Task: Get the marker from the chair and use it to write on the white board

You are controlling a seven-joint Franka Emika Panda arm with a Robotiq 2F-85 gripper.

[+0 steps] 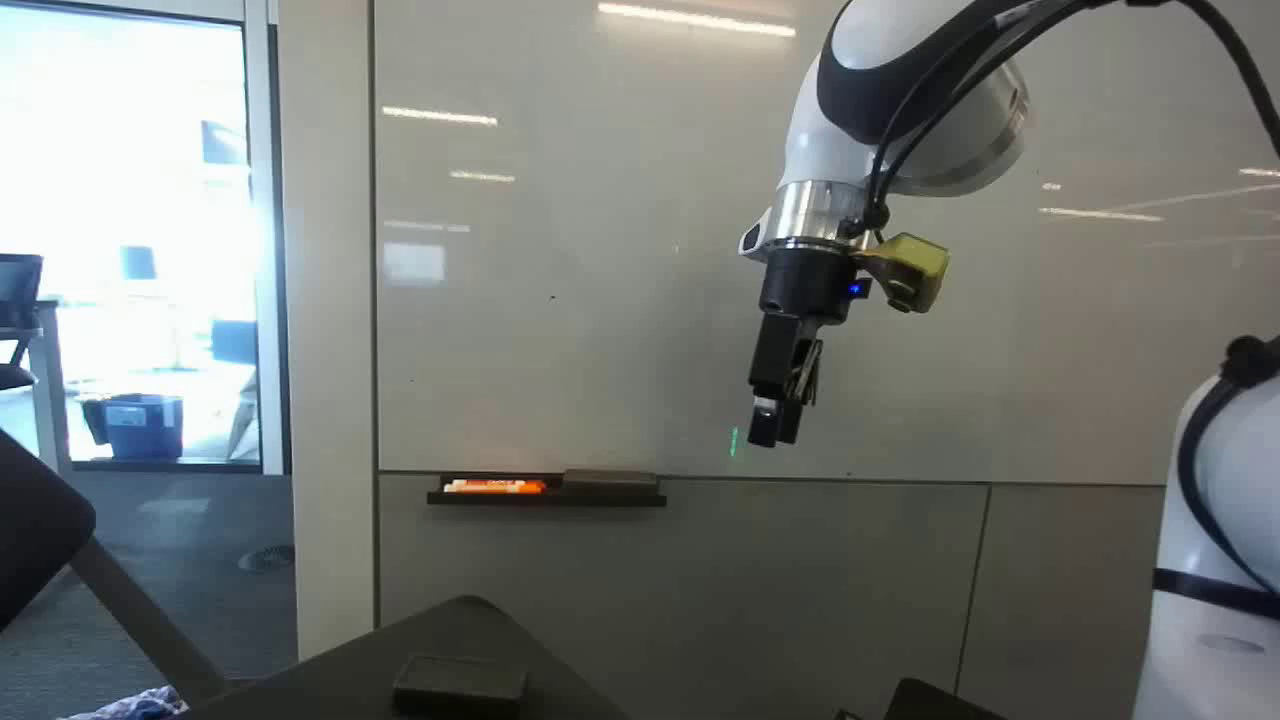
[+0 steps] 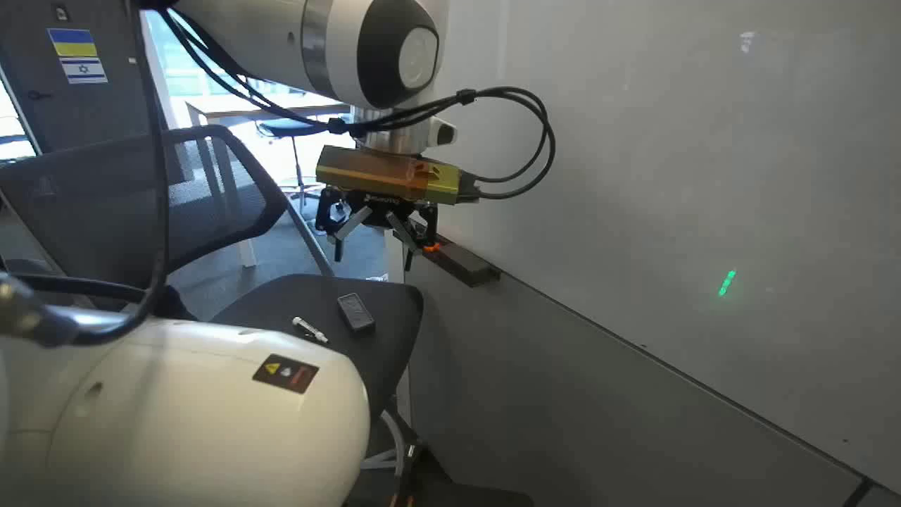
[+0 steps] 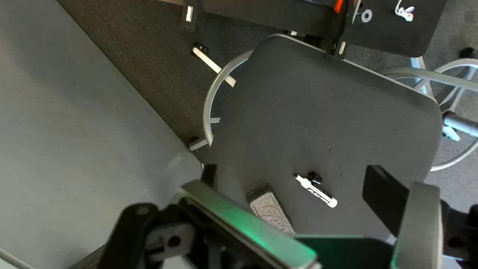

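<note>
A white marker with black lettering (image 3: 315, 192) lies on the dark grey chair seat (image 3: 336, 112), its tip bare and a black cap beside it. The marker also shows in an exterior view (image 2: 310, 329). My gripper (image 2: 374, 258) is open and empty, pointing down above the seat. In the wrist view its fingers (image 3: 293, 183) stand wide apart, with the marker in the gap between them, well below. The glossy white board (image 1: 600, 350) fills the wall beside the arm in both exterior views; the gripper is apart from it.
A dark eraser (image 3: 270, 211) lies on the seat near the marker. The board's narrow dark ledge (image 1: 545, 498) holds orange markers (image 1: 495, 487) and a dark block (image 1: 610, 481). A short green line (image 2: 727, 283) shows on the board. The chair's mesh backrest (image 2: 218, 190) rises behind the seat.
</note>
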